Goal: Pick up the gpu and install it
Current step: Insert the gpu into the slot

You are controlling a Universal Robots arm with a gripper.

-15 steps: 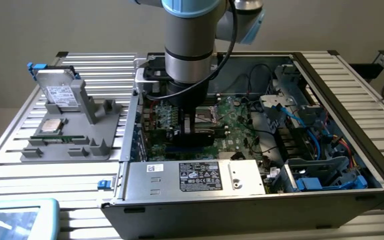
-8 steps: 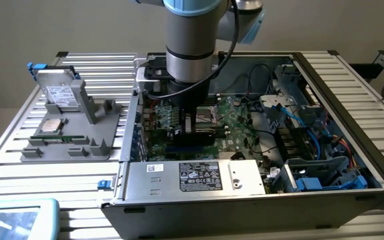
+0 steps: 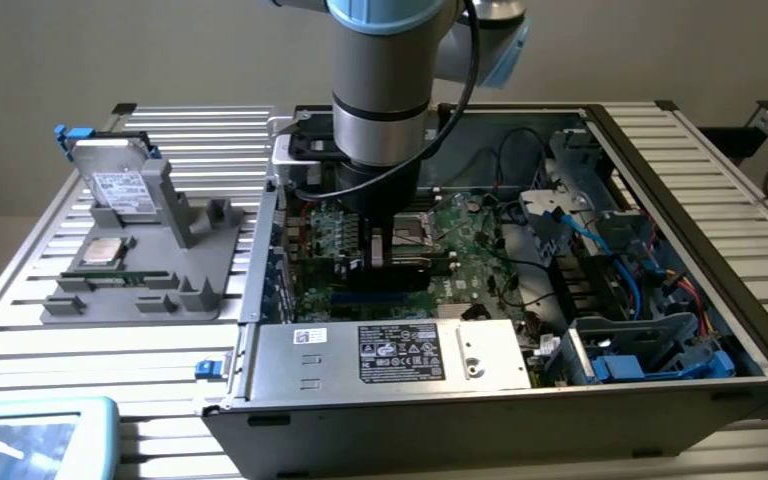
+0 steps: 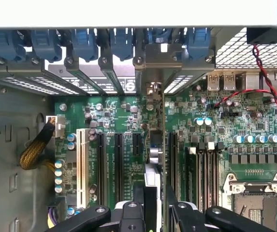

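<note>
My gripper (image 3: 398, 268) is down inside the open computer case (image 3: 704, 250), under the arm's wrist. It is shut on the gpu (image 3: 337, 235), which stands on edge over the motherboard with its dark face toward the camera. In the wrist view the gpu (image 4: 153, 152) is seen edge-on, clamped between the black fingers (image 4: 138, 195) of my gripper (image 4: 153, 193). It runs along the black expansion slots (image 4: 102, 164). Its silver bracket end (image 4: 153, 89) reaches the case's rear slot openings. I cannot tell whether it is seated in a slot.
A grey holder (image 3: 204, 300) outside the case carries a hard drive (image 3: 120, 185), a processor (image 3: 101, 252) and a memory stick (image 3: 124, 278). The power supply (image 3: 398, 352) fills the near side. Blue cables (image 3: 624, 240), blue bracket clips (image 4: 85, 43), a red-black wire (image 4: 266, 82) and the processor socket (image 4: 254, 203) surround the slots.
</note>
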